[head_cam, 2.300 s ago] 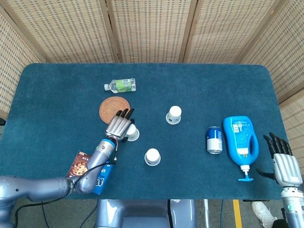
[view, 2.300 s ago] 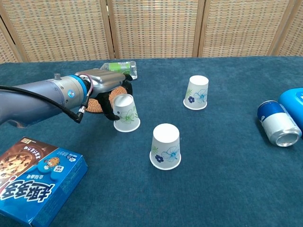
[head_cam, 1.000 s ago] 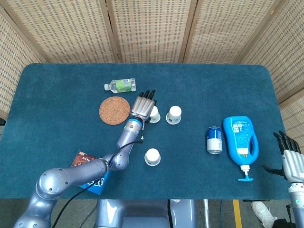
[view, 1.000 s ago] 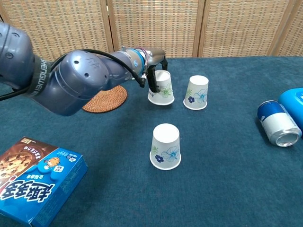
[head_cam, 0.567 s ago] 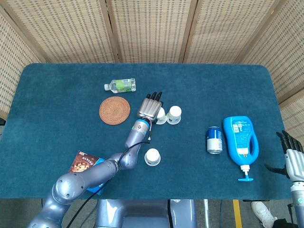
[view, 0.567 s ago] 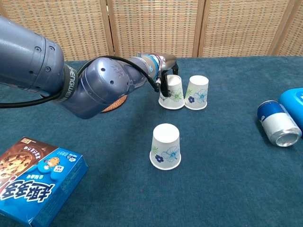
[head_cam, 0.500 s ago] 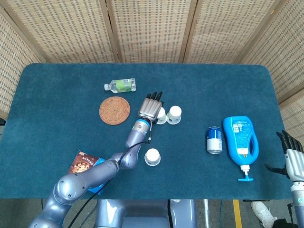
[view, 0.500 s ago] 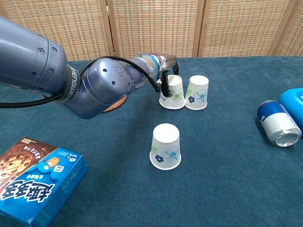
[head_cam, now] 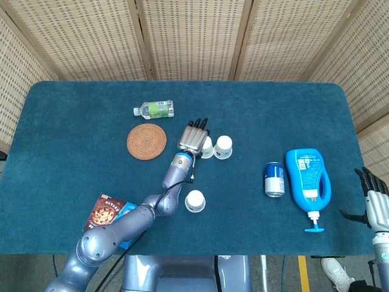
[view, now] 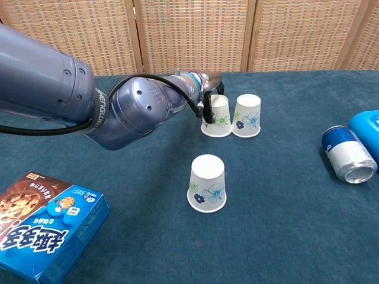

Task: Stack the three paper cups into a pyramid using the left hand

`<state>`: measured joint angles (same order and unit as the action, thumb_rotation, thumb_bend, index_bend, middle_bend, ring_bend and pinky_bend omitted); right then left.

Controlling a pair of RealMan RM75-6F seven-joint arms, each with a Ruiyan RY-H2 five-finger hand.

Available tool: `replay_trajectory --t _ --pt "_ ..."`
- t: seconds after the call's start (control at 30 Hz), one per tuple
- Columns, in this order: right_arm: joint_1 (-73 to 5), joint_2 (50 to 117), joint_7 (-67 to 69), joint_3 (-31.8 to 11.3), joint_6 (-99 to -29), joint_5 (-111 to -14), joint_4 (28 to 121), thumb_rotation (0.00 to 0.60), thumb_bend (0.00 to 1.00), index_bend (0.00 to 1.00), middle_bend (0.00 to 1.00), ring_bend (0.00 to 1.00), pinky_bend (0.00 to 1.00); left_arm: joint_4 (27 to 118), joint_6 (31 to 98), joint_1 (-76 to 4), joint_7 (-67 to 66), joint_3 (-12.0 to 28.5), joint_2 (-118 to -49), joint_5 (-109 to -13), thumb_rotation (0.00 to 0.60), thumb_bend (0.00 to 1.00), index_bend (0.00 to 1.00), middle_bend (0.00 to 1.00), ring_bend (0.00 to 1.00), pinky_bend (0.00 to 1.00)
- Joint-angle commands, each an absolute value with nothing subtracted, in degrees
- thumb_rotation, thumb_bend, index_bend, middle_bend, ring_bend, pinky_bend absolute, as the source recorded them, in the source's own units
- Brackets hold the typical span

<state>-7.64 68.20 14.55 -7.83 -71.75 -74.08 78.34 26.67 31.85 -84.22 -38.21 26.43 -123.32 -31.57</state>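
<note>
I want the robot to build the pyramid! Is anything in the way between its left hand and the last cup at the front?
Nothing visible. Only bare blue tablecloth lies between the left hand and the lone front cup.

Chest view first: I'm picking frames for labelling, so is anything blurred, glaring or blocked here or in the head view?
Chest view: even light, no glare; the left arm looms large and soft-edged, but the left robot hand is visible beside the cup. Head view: sharp, soft shadows only; the right robot hand is cut by the frame edge.
</note>
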Motion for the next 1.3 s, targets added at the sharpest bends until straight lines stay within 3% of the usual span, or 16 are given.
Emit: replay_trajectory --t 0.03,0.2,0.4,0.67,0.87,1.13,1.3 --pt "-7.7 68.2 14.4 -7.8 -71.7 -74.1 78.3 0.6 0.15 0.05 0.0 0.0 0.11 26.2 31.4 -84.2 -37.9 26.6 -123.6 -31.9 0.6 0.28 0.24 0.0 0.0 0.08" --pt "-7.6 68.2 14.2 -7.8 -71.8 -74.2 78.5 0.6 0.15 0.05 0.0 0.0 0.11 26.2 32.1 -83.7 -36.6 26.7 -123.5 -33.4 0.6 0.27 0.12 0.0 0.0 0.06" --pt "-7.6 68.2 13.9 -7.7 -72.2 -74.5 78.7 0.6 0.15 0.05 0.0 0.0 0.11 31.9 34.1 -81.0 -33.6 26.9 -120.1 -35.9 0.6 0.27 0.1 0.0 0.0 0.04" --pt "-7.5 68.1 13.0 -7.7 -73.0 -75.0 79.5 0.6 0.15 0.05 0.0 0.0 0.11 56.4 43.1 -72.3 -30.7 26.6 -106.1 -39.3 0.6 0.27 0.12 0.0 0.0 0.04" --pt "-7.3 68.2 11.2 -7.5 -73.9 -75.4 80.4 0.6 0.15 0.05 0.0 0.0 0.11 82.8 49.2 -63.0 -32.4 21.6 -89.1 -43.2 0.6 0.27 0.13 0.0 0.0 0.04" --pt "-6.8 68.1 9.1 -7.5 -75.7 -75.9 81.8 0.6 0.15 0.05 0.0 0.0 0.11 96.2 48.4 -57.8 -30.8 15.1 -78.0 -50.5 0.6 0.27 0.15 0.0 0.0 0.04" --pt "-6.5 68.1 8.1 -7.4 -76.4 -75.8 82.5 0.6 0.15 0.05 0.0 0.0 0.11 98.9 44.7 -56.2 -26.2 11.8 -73.9 -58.4 0.6 0.27 0.18 0.0 0.0 0.04"
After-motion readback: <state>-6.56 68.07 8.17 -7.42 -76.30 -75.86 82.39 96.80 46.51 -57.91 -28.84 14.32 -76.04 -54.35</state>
